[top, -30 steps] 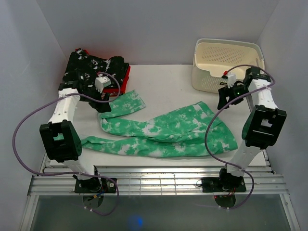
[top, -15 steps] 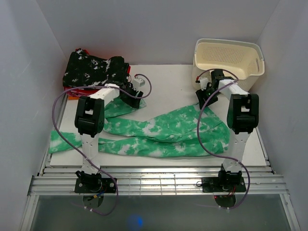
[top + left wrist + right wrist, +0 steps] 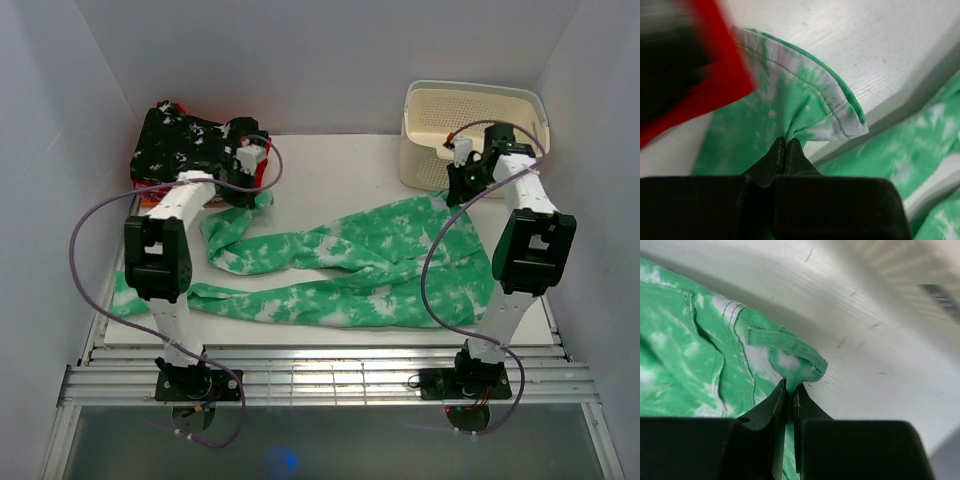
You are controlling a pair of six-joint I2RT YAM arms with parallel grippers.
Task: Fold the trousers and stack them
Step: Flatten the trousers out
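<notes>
I have the trousers (image 3: pixel 340 265) pinched at two points along their far edge, so I judge this to be the very start of the fold, with the grasp made and the lift just begun. My left pincer (image 3: pixel 785 144) is clamped shut on a tuck of green-and-white cloth just behind the stitched hem of one leg. That spot is at the far left of the worktop (image 3: pixel 340 165), right beside the red folded clothes (image 3: pixel 715 70) that carry the black speckled garment (image 3: pixel 190 140). My right pincer (image 3: pixel 790 386) is closed on the waistband corner, where a belt loop shows, close to the cream basket (image 3: pixel 475 110). Between the two grips the trousers lie spread across the middle of the worktop, waist to the right. The far leg runs rumpled toward my left pincer, and the near leg stretches along the front edge to the left side of the board. The next move, as I see it, is to keep raising both ends together and draw them apart enough to take out the wrinkles. Then I would carry the far leg forward over the near one so the legs lie matched. Both bites are thin and near an edge, so I should move evenly and avoid jerking. I should also keep the left end from snagging the stack next to it.
</notes>
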